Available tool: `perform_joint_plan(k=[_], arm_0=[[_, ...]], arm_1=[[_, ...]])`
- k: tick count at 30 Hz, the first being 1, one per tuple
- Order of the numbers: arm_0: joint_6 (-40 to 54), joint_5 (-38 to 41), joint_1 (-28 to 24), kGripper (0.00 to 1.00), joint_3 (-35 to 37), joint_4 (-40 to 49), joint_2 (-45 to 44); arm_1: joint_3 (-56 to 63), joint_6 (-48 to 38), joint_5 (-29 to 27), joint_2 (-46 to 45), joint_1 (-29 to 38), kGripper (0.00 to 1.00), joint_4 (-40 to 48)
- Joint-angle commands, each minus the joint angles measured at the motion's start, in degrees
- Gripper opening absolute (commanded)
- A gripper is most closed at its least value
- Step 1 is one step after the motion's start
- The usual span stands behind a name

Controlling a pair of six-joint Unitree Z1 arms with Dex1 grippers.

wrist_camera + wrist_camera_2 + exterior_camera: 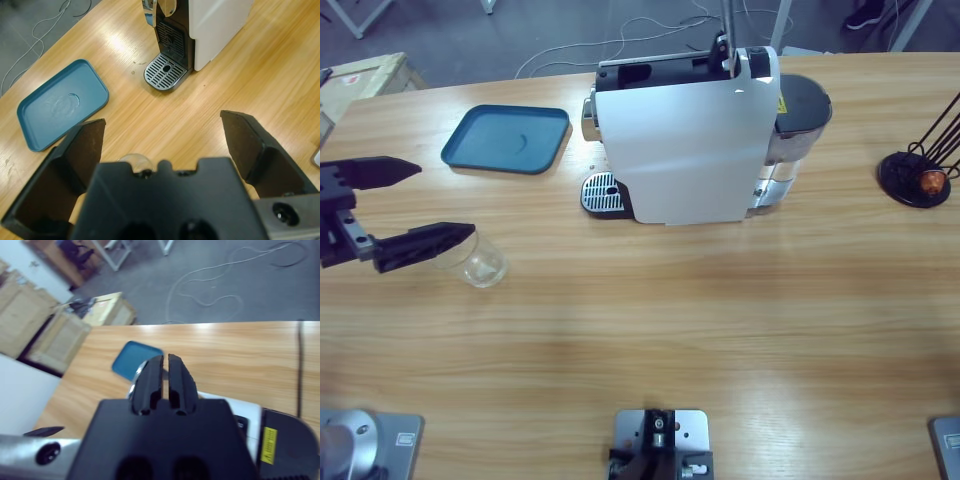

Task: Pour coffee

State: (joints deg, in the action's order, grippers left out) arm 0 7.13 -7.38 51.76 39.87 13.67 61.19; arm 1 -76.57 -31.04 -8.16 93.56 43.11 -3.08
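Note:
No coffee shows in any view. A clear glass tumbler [483,264] stands on the table at the left and looks empty. My left gripper [445,200] is open above it, one jaw tip over the glass's rim. In the left wrist view only the glass's rim [135,160] peeks out above the gripper body, between the spread jaws of the left gripper [162,120]. The white coffee machine [685,140] stands at the back middle, its drip grate [602,192] bare. My right gripper [165,357] is shut on nothing, held high above the machine [250,412].
A teal tray [507,138] lies left of the machine. A black wire capsule stand [918,172] with an orange capsule is at the far right. Bare wooden tabletop [700,320] spreads in front. Wooden crates and cables lie on the floor beyond the table.

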Motion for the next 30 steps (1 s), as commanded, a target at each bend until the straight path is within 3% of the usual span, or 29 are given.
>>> perform_joint_plan(k=[1,20,30], arm_0=[[-0.62,0.0,-0.26,0.982,-0.86,0.04,-0.38],[-0.97,0.0,-0.26,0.982,-0.84,0.85,-0.81],[-1.06,0.0,-0.26,0.982,-0.76,1.19,-0.28]], arm_1=[[0.72,-0.42,7.12,9.75,2.86,0.0,4.57],[1.53,0.11,6.72,23.25,7.34,0.0,4.8],[-0.44,0.14,4.66,28.01,7.25,0.0,-3.51]])
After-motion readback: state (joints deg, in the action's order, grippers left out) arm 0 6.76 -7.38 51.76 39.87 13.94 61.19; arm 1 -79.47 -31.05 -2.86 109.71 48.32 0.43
